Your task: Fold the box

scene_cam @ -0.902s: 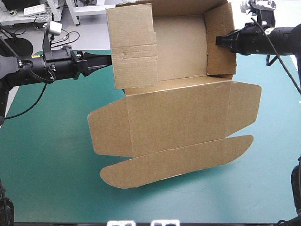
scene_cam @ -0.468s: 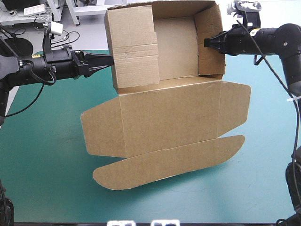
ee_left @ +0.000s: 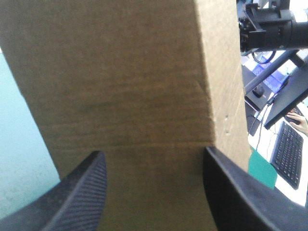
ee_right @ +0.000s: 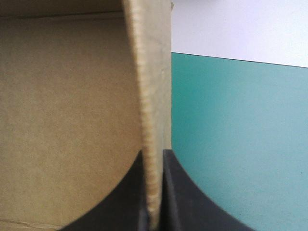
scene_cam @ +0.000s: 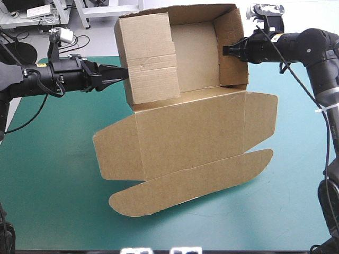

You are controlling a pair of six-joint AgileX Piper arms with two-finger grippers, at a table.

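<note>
Shifted leftward, the light, stiff box (scene_cam: 190, 132): right tool (scene_cam: 226, 50) pinching its right wall, left tool (scene_cam: 123, 74) spread open against the left.

- Black pincer (ee_right: 154, 155) nipped onto the edge of a brown box (ee_right: 67, 120) wall, seen edge-on.
- Inside face of the box to one side of that wall.
- Teal-green counter (ee_right: 240, 144) to the other side, outside the box.

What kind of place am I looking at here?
Probably a robotics lab or test bench: the left gripper and right gripper handle a brown box at a teal-green table.
</note>
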